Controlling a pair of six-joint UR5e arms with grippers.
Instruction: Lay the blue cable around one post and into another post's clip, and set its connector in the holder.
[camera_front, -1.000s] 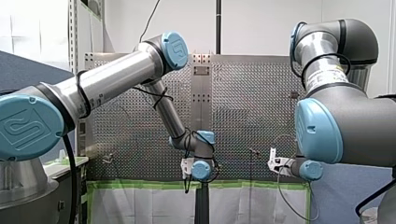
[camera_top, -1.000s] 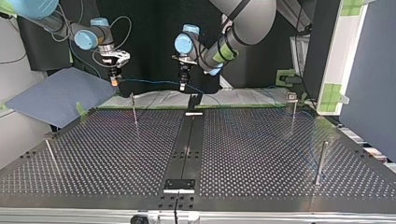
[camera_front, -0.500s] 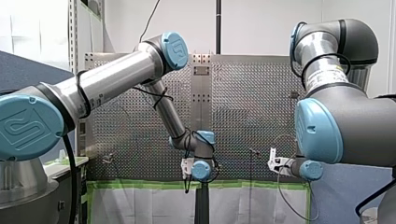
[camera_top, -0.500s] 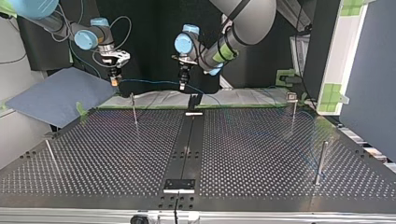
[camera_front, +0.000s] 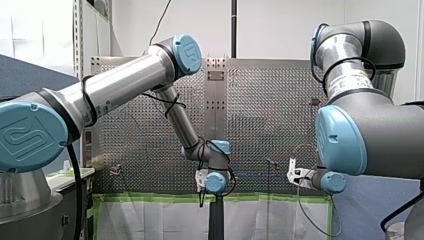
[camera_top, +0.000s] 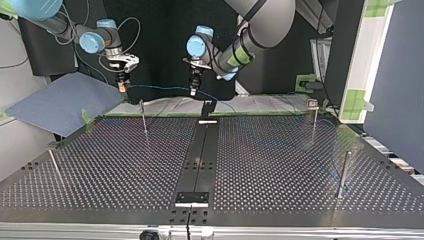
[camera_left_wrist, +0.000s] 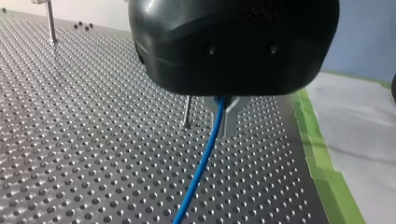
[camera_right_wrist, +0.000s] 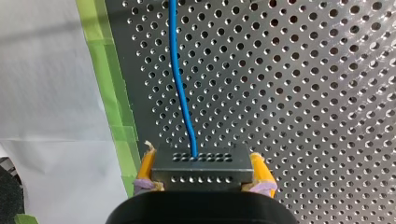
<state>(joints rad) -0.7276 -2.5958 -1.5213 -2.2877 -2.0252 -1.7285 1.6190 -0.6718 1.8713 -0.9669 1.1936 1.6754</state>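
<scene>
Blue cable (camera_top: 160, 88) clenched, left end effector (camera_top: 192, 92) edged sideways; right end effector (camera_top: 121, 87) clamps connector (camera_right_wrist: 201, 165).

A perforated metal tabletop (camera_top: 280, 165) fills the top view, silver-grey, with a black strip (camera_top: 199, 155) running down its middle from the far edge to the near edge. Green tape (camera_left_wrist: 322, 158) borders the tabletop's edge, and a white sheet (camera_right_wrist: 46, 79) lies just beyond the tape. At the top view's left a blue-grey panel (camera_top: 65, 102) sits tilted, its lower edge near the tabletop's far corner. At that view's right stands a white upright frame (camera_top: 361, 60) carrying green tape patches (camera_top: 356, 100). In the front view a white wall (camera_front: 285, 25) rises behind, with a black pole (camera_front: 233, 27) upright before it.
</scene>
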